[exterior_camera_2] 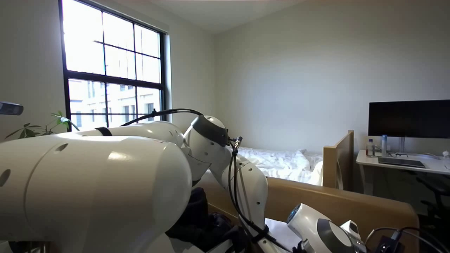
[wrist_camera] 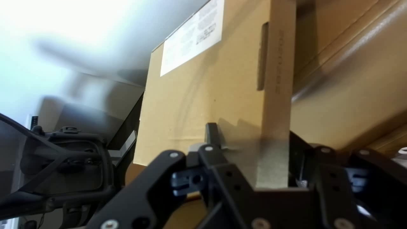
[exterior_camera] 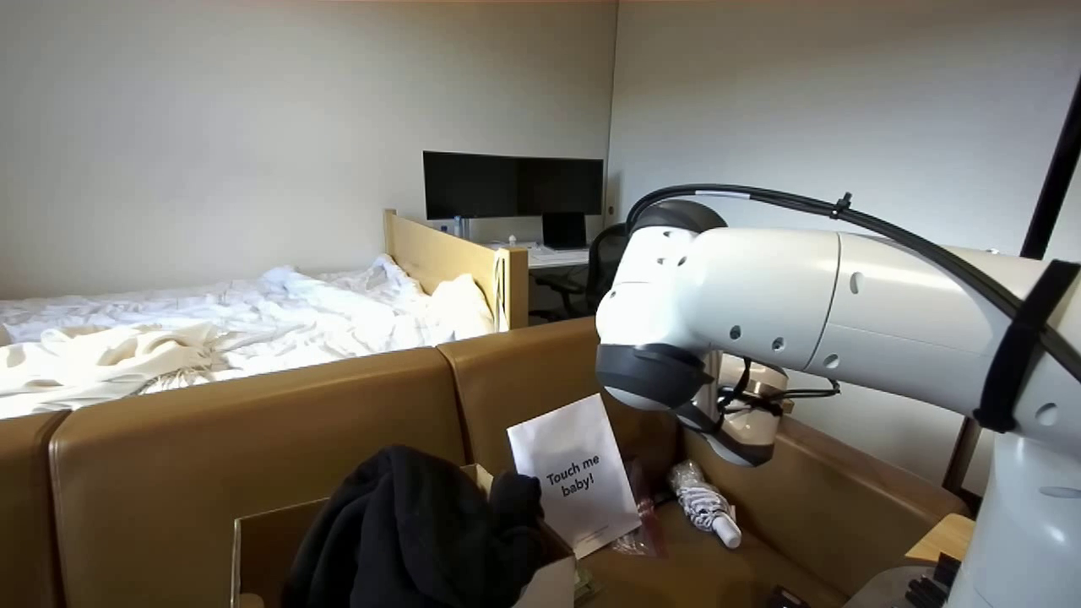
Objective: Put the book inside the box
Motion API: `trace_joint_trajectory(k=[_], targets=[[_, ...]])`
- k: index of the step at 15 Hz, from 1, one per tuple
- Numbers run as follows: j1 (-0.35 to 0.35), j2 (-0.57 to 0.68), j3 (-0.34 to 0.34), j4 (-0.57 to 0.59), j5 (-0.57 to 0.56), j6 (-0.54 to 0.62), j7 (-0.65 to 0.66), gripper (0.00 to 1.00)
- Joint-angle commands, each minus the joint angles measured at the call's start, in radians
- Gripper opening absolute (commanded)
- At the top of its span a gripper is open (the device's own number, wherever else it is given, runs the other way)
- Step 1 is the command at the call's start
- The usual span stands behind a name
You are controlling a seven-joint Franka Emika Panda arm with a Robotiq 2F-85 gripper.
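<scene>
In the wrist view the book (wrist_camera: 203, 95) is a flat tan cardboard-like piece with a white printed label near its top and a narrow side facing me. My gripper (wrist_camera: 253, 133) straddles its near edge. The left finger stands before the broad face, casting offset shadows on it; the right finger is partly hidden behind the narrow side. The jaws remain wider apart than the book's edge. The arm hides the book in one exterior view; it is out of frame in the other. A brown cardboard box (exterior_camera: 553, 581) appears at the bottom of an exterior view, its lower part cut off by the frame.
Black cloth (exterior_camera: 405, 532) fills much of the box and hangs over its rim. A white "Touch me baby!" sheet (exterior_camera: 574, 477) leans beside it. On the sofa (exterior_camera: 270, 456) lies a white corded bundle (exterior_camera: 705, 507). An office chair (wrist_camera: 86, 171) shows in the wrist view.
</scene>
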Motion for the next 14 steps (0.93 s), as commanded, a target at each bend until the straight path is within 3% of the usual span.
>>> trace_joint_trajectory(k=[1,7,10,14], targets=[[0.030,-0.001,-0.022,-0.012,0.020,0.000,-0.002,0.20],[0.089,-0.080,-0.164,0.036,-0.028,-0.001,0.035,0.06],[0.099,-0.182,-0.246,0.084,-0.063,0.000,0.019,0.07],[0.084,-0.411,-0.301,0.096,-0.240,-0.001,-0.052,0.07]])
